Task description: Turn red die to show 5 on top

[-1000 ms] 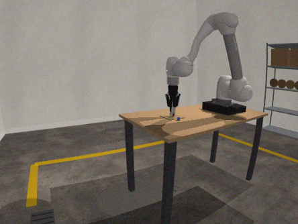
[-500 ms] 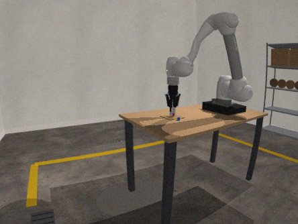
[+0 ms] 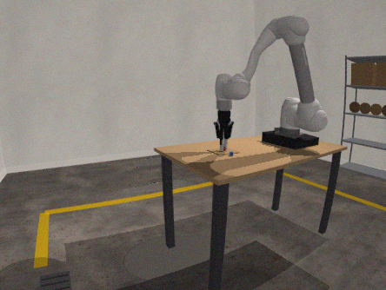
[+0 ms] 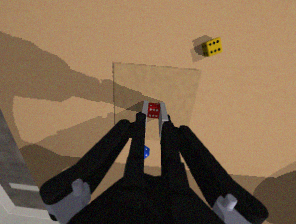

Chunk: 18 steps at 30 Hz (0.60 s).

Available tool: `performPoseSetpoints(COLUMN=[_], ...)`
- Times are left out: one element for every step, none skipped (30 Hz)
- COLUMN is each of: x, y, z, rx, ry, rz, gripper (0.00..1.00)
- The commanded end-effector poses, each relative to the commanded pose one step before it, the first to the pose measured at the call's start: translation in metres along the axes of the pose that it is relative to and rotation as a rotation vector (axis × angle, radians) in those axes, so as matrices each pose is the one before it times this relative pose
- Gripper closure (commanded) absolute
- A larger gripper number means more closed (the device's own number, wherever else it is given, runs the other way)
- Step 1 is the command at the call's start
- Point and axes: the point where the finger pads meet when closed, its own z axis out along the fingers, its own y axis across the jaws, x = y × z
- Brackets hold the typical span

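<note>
Two fingertips are pinching the red die [image 4: 153, 109] from either side, the gripper [image 4: 153, 117] standing narrow and closed on it over the mat [image 4: 180, 85]. Whether the die is resting on the mat or raised just above it cannot be told. The face toward the wrist camera is showing white pips (count unreadable). To do this step well, the grip should be staying square on opposite faces while the wrist is rolling the die, clear of the blue die [image 4: 146, 151] just beside the mat's near edge and the yellow die [image 4: 213, 47] well apart. A cube has no long axis; its edges are lying roughly parallel to the mat's edges.
</note>
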Motion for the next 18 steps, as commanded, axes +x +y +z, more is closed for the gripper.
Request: performPoseSetpoints(x=[-0.00004, 0.0, 0.0, 0.0, 0.0, 0.0, 0.0, 0.0, 0.0, 0.0, 0.0, 0.0, 0.0, 0.0, 0.0, 0.0, 0.0, 0.0], y=[-0.00002, 0.0, 0.0, 0.0, 0.0, 0.0, 0.0, 0.0, 0.0, 0.0, 0.0, 0.0, 0.0, 0.0, 0.0, 0.0, 0.0, 0.0], z=[0.00082, 0.00029, 0.00027, 0.00025, 0.00022, 0.00019, 0.00015, 0.00011, 0.00007, 0.00004, 0.00002, 0.0, 0.0, 0.0, 0.0, 0.0, 0.0, 0.0], rx=[0.00015, 0.0, 0.0, 0.0, 0.0, 0.0, 0.0, 0.0, 0.0, 0.0, 0.0, 0.0, 0.0, 0.0, 0.0, 0.0, 0.0, 0.0], ry=[-0.0002, 0.0, 0.0, 0.0, 0.0, 0.0, 0.0, 0.0, 0.0, 0.0, 0.0, 0.0, 0.0, 0.0, 0.0, 0.0, 0.0, 0.0], rz=[-0.00002, 0.0, 0.0, 0.0, 0.0, 0.0, 0.0, 0.0, 0.0, 0.0, 0.0, 0.0, 0.0, 0.0, 0.0, 0.0, 0.0, 0.0], gripper=[0.91, 0.91, 0.91, 0.91, 0.91, 0.91, 0.91, 0.91, 0.91, 0.91, 0.91, 0.91, 0.91, 0.91, 0.91, 0.91, 0.91, 0.91])
